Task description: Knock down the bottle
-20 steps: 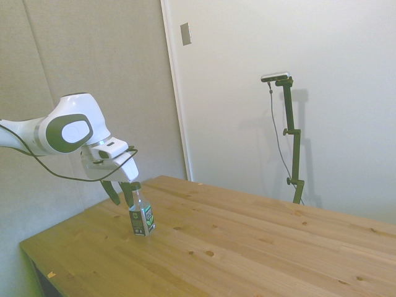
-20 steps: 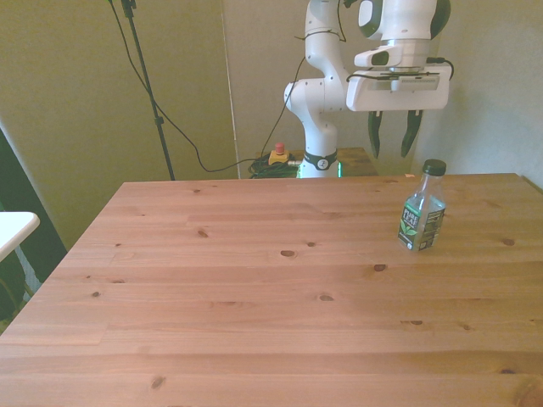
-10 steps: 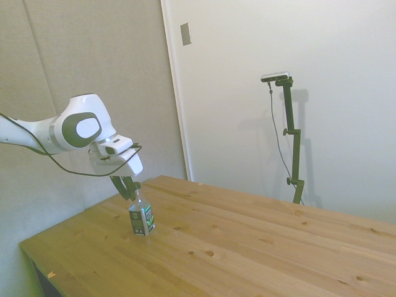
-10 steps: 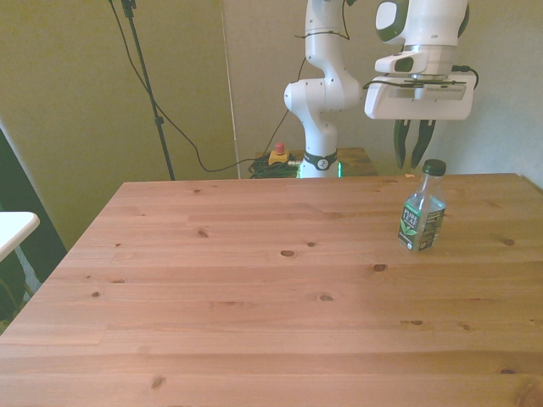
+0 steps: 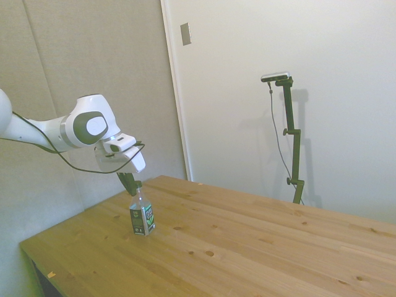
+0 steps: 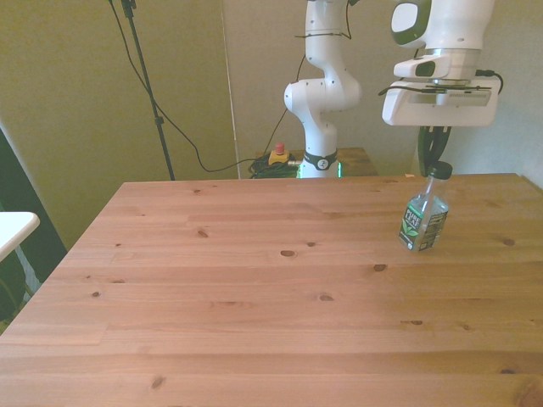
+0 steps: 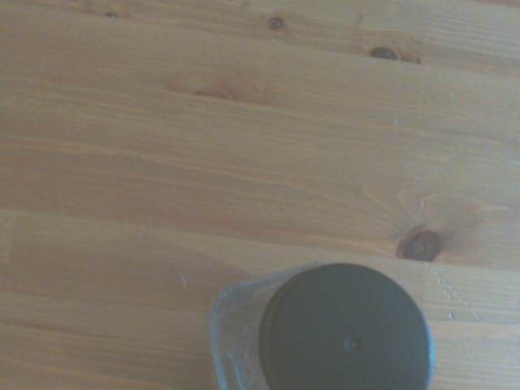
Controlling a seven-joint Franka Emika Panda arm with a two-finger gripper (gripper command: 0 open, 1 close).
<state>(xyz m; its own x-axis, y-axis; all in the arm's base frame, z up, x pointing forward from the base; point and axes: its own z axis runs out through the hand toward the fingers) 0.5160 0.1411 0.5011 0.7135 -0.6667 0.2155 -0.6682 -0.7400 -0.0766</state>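
The bottle [image 6: 422, 222] is small and clear, with a dark label marked in green and white and a dark cap. It stands on the wooden table [image 6: 254, 280] near the front view's right edge, with a slight lean toward that side. My gripper [image 6: 437, 161] hangs just behind it, its dark fingers drawn together, and the tips meet the cap. From the side, the gripper's fingers sit just left of the bottle's cap, near the table's left corner. Looking straight down, the wrist view is filled at one edge by the round dark cap [image 7: 345, 331].
The table reaches well past the bottle on the front view's right. A white object [image 6: 13, 227] juts in at that view's left edge. Behind the far edge, cables and a red button [image 6: 277, 153] lie by the robot's base.
The gripper has moved toward the front view's right, from beside the bottle to just behind its cap. Its fingers went from wide apart to together. The cap has shifted slightly to that side.
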